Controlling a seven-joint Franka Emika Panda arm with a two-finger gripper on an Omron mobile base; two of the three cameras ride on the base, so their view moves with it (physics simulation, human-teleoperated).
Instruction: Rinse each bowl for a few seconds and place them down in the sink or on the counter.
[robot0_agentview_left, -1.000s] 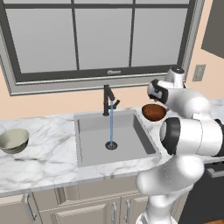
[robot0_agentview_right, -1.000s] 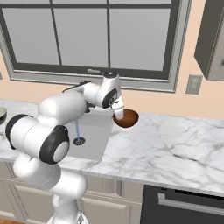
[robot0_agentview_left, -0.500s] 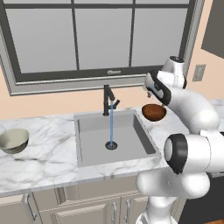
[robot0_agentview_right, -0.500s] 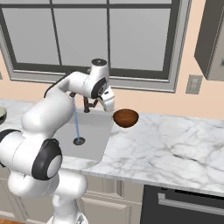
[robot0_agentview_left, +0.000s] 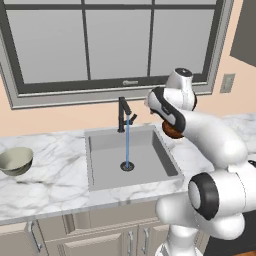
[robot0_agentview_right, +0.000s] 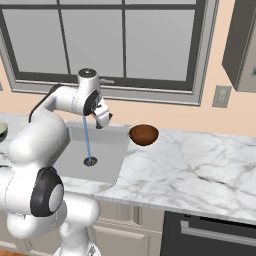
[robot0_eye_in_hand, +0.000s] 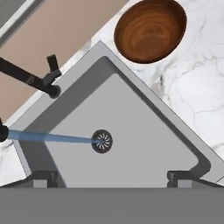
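Note:
The dark reddish-brown bowl stands upright on the white marble counter just right of the sink; from the hand it shows at the top. My gripper hangs open above the sink's right part, left of that bowl and apart from it. Its fingertips stand wide with nothing between them, over the basin floor. The greenish-beige bowl rests on the counter far left of the sink. My arm hides most of the brown bowl in the left base view.
A thin black faucet at the sink's back runs a blue stream of water down onto the round drain. A window and wall stand behind the counter. Beige cabinet doors lie below, and a dark oven front is at the right.
The gripper has pulled up and left away from the brown bowl, which stays on the counter, and now hangs over the sink. Its jaws have stayed open.

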